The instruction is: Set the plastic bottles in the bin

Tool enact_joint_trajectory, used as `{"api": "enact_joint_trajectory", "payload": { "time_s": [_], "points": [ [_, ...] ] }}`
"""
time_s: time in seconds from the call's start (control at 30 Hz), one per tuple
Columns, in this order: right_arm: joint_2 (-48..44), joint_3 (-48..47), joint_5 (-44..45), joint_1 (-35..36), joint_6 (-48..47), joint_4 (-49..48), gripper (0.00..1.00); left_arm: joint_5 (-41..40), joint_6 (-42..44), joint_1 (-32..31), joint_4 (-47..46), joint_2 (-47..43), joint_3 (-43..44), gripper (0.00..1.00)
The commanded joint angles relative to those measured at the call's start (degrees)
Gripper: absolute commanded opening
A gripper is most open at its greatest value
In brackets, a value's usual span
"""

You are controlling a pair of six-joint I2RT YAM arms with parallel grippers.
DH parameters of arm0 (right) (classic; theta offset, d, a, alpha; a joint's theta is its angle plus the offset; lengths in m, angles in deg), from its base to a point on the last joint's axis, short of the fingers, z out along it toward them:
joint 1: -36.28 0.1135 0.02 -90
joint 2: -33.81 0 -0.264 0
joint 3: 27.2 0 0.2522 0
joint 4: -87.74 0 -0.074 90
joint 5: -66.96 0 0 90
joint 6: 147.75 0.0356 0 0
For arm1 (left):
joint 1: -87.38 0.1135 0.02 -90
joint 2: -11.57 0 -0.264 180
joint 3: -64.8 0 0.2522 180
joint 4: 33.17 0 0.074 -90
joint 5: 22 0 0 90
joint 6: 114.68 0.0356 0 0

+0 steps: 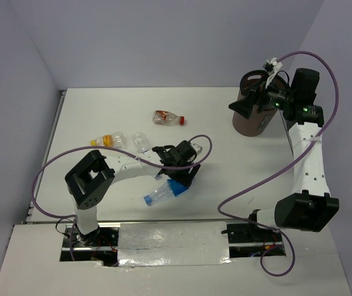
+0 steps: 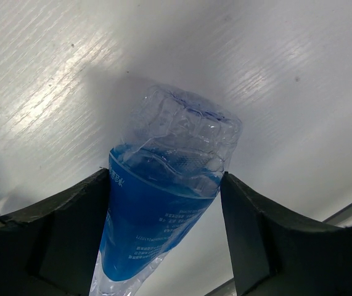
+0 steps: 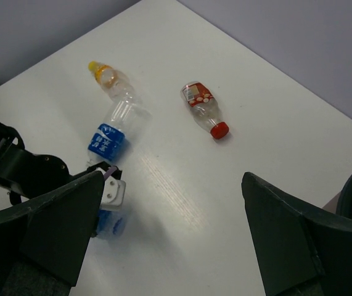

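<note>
White tabletop (image 1: 120, 105); left claw (image 2: 163, 203) pinches the blue-label bottle (image 2: 176, 148) at its label: looks light, crushable, slick. Right claw (image 3: 174, 185) gapes empty.

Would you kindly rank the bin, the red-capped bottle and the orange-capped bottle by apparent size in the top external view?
1. bin: largest by far.
2 and 3. red-capped bottle and orange-capped bottle: they look much alike in length and width, so I would not rank one above the other.
</note>
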Motion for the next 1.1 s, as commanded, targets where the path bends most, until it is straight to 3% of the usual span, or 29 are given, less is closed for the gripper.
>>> {"api": "enact_joint_trajectory", "payload": {
  "time_s": [0.0, 0.2, 0.37, 0.7, 1.07],
  "points": [
    [-1.54, -1.01, -3.04, 0.05, -0.29, 1.80, 1.00, 3.03, 1.15, -0.65, 1.15, 3.12, -1.33, 0.24],
    [-2.06, -0.49, -3.12, 0.05, -0.73, 2.42, 1.00, 2.86, 0.80, -0.65, 1.84, 1.45, 0.42, 0.09],
    [-2.06, -0.40, -3.04, 0.13, -1.87, 4.00, 1.00, 2.24, 0.62, -0.56, 3.69, -1.01, 3.50, 0.02],
    [-1.97, 0.65, -2.25, 1.80, -6.62, 9.10, 1.00, 1.54, -0.78, 2.07, 2.99, -7.78, 5.62, 0.00],
    [-1.45, 1.09, -1.19, 3.29, -8.81, 11.82, 1.00, 2.42, -1.05, 3.83, 2.02, -9.54, 4.03, 0.00]
  ]
}}
